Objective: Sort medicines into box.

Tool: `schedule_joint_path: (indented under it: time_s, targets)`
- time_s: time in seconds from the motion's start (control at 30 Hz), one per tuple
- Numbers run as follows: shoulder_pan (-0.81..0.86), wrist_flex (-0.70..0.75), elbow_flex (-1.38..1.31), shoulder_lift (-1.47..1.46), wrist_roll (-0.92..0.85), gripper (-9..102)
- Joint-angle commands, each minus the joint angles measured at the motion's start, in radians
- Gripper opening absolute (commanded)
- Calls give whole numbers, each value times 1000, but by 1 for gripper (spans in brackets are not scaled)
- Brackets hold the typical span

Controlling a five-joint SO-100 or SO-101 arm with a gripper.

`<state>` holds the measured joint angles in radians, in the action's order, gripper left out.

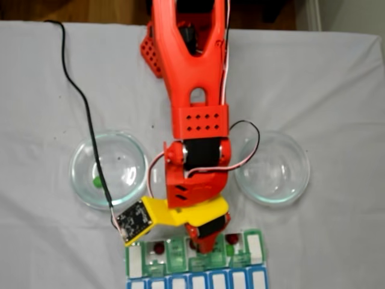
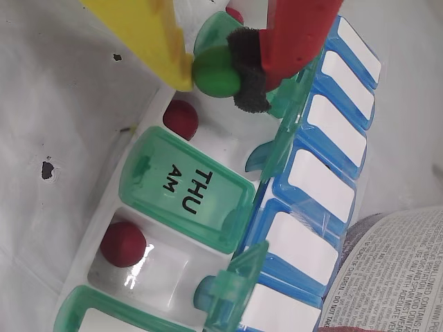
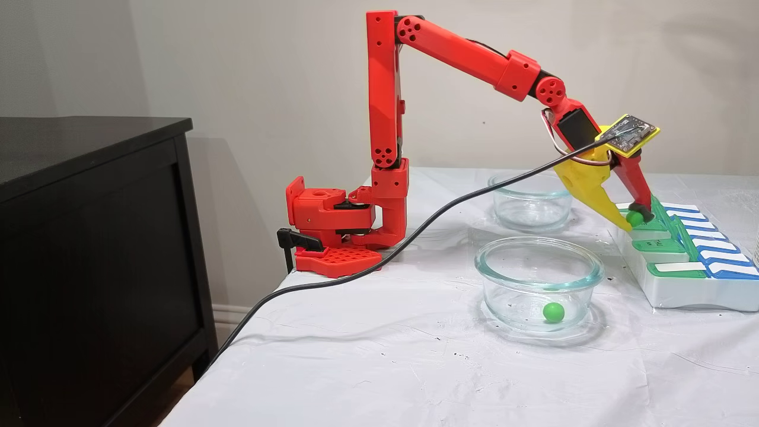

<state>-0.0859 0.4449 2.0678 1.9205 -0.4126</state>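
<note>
In a fixed view from above, the red arm (image 1: 192,90) reaches from the top centre of the frame down to the bottom centre, its gripper (image 1: 204,241) over the upper row of the box (image 1: 195,259), which lies along the bottom edge and is partly cut off there. The arm covers the middle cells, so the jaws cannot be judged here. A dark red ball (image 1: 159,247) sits in an open cell at lower left of the gripper, another red ball (image 1: 233,238) and a green ball (image 1: 229,249) to its right. A clear glass dish (image 1: 109,168) at centre left holds one green ball (image 1: 96,180); a second dish (image 1: 272,168) lies at centre right. A black cable (image 1: 84,102) crosses the left dish.

In the wrist view, the gripper (image 2: 218,69) sits at top centre, the yellow finger (image 2: 149,34) and the red finger (image 2: 297,34) closed narrowly on a bright green ball (image 2: 216,71), a black pad pressed against it. Below it, a red ball (image 2: 181,119) lies in an open white cell beside the shut lid marked THU AM (image 2: 187,190); another red ball (image 2: 123,243) lies in the cell at lower left. A third red ball at the top edge is mostly hidden.

In the side fixed view, the arm (image 3: 450,47) rises at centre, bends and slopes down to the right, the gripper (image 3: 634,219) holding the green ball (image 3: 634,219) just above the box (image 3: 688,290) at right. The near dish (image 3: 538,284) holds a green ball (image 3: 552,312).
</note>
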Motion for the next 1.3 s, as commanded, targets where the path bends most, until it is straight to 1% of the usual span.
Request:
schedule_joint_path:
  time_s: [0.0, 0.17, 0.3, 0.33, 0.37, 0.5, 0.77, 0.87, 0.93, 1.03, 1.17, 1.27]
  targets:
    - [11, 0, -107, 26, 6, 0]
    - [18, -43, -112, -2, 3, 0]
    - [26, -31, -153, -61, 5, 0]
    - [28, -35, -156, -71, 0, 1]
    - [29, -41, -156, -74, 3, 7]
    - [28, -31, -146, -66, 8, 20]
    - [26, -18, -92, 12, 3, 23]
    - [32, -6, -80, 54, 0, 22]
    - [41, 20, -75, 95, -6, 19]
    - [60, 117, -77, 173, -14, 15]
    - [86, 287, -75, 296, -29, 0]
    - [104, 347, -51, 385, -51, 0]
